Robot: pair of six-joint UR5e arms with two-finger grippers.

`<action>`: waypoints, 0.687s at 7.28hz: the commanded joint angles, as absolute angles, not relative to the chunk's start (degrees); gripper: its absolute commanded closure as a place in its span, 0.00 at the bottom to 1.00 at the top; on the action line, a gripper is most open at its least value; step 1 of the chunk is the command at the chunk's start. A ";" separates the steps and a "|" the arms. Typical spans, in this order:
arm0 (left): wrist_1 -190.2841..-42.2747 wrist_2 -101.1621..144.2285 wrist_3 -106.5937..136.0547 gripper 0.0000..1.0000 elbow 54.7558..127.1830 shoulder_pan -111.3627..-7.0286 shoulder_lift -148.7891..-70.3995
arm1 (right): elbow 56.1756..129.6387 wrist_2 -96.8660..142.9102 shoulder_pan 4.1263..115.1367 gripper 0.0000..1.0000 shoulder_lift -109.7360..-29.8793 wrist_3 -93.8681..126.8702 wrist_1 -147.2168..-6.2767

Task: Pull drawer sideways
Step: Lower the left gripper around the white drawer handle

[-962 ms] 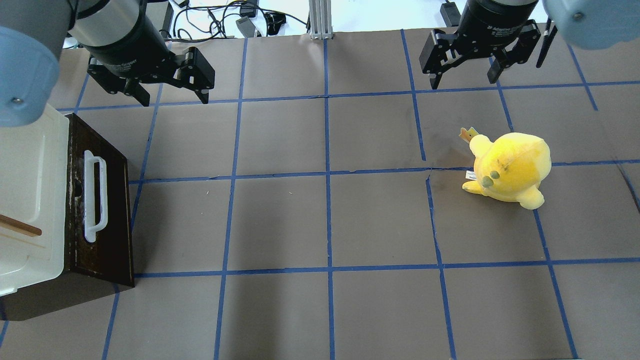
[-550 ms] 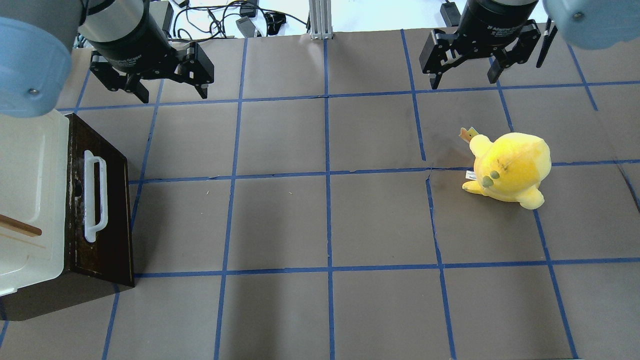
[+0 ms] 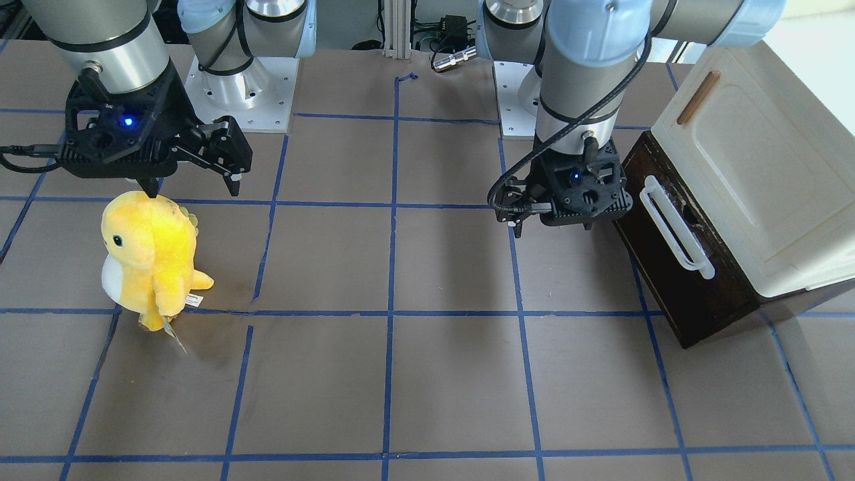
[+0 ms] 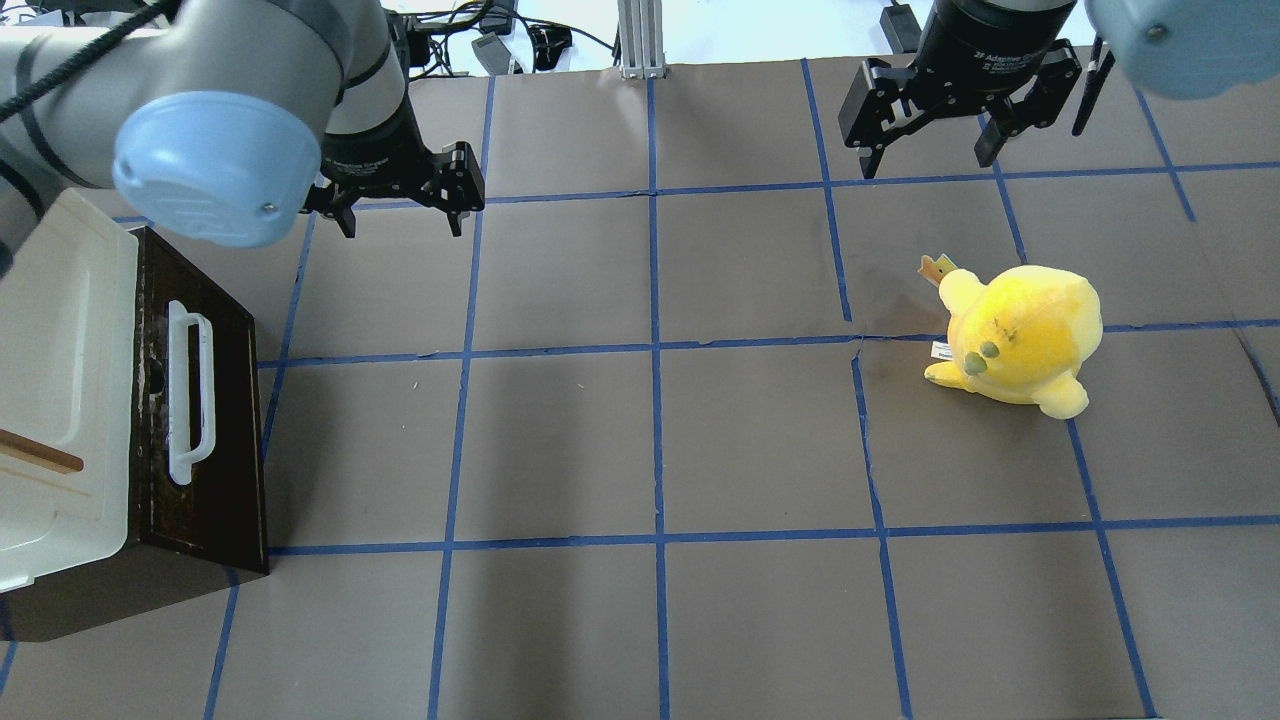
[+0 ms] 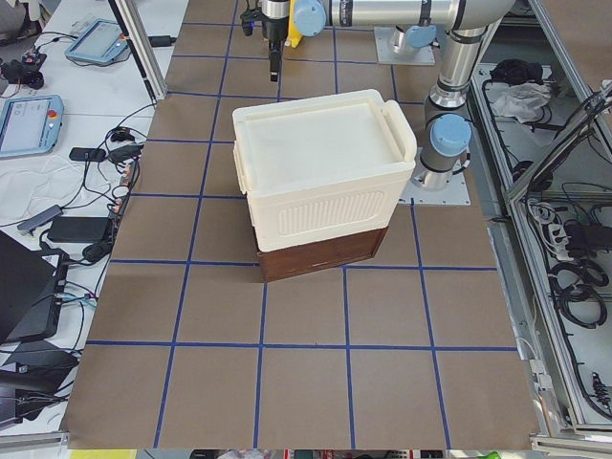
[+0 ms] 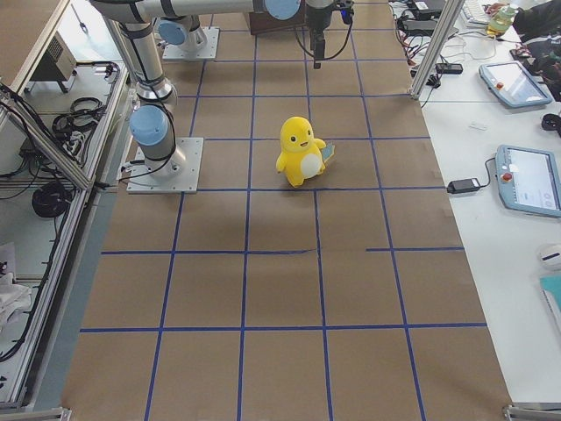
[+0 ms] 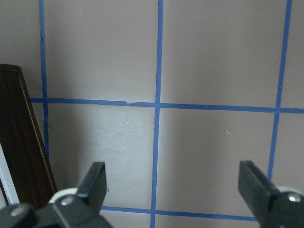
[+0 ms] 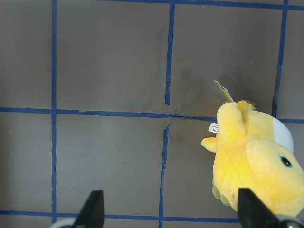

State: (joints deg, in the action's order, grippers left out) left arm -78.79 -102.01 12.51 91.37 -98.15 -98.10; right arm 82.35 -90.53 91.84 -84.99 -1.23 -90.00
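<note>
The drawer (image 4: 225, 420) has a dark brown wooden front with a long white bar handle (image 4: 190, 395) and sits low in a cream cabinet (image 4: 60, 360) at the table's left edge. Its sides and inside do not show. It also shows in the front-facing view (image 3: 681, 287) and at the left edge of the left wrist view (image 7: 23, 147). My left gripper (image 4: 400, 222) is open and empty, above the table behind and to the right of the drawer, apart from the handle (image 3: 674, 230). My right gripper (image 4: 927, 165) is open and empty at the back right.
A yellow plush toy (image 4: 1020, 340) stands on the right half of the table, in front of my right gripper, and shows in the right wrist view (image 8: 256, 161). The cabinet's cream door has a small wooden handle (image 3: 698, 97). Blue tape lines grid the brown table.
My left arm has lowered its gripper, which has shifted only a little sideways. The right arm, drawer and toy have not moved.
</note>
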 commanded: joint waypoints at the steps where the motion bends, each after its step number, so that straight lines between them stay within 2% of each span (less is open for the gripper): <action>1: -77.87 -109.93 19.32 0.00 97.44 -99.40 -99.84 | 82.35 -90.53 91.85 0.00 -84.99 -1.23 -90.00; 5: -73.92 -128.18 23.55 0.00 107.11 -100.11 -103.00 | 82.35 -90.53 91.85 0.00 -84.99 -1.23 -90.00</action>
